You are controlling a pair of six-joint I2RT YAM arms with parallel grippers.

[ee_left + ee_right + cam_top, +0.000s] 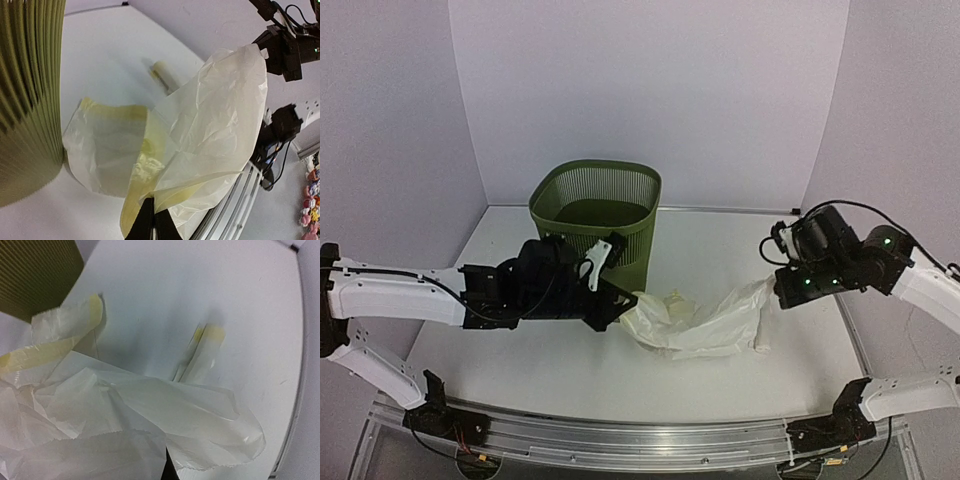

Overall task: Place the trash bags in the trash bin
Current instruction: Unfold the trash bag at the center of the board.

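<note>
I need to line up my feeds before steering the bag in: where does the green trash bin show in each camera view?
Top external: the trash bin stands just left of centre.
Left wrist: its slatted wall fills the left edge.
Right wrist: only a corner shows, top left.
Shared landmark: the trash bag, next to the bin in all three.

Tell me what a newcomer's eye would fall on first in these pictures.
The pale, crinkly trash bag stands out first. It is stretched low across the white table between the left hand and the right hand, both shut on it. Next comes the olive-green trash bin, standing upright behind the left hand at the back of the table, with the bag not yet in it.
</note>
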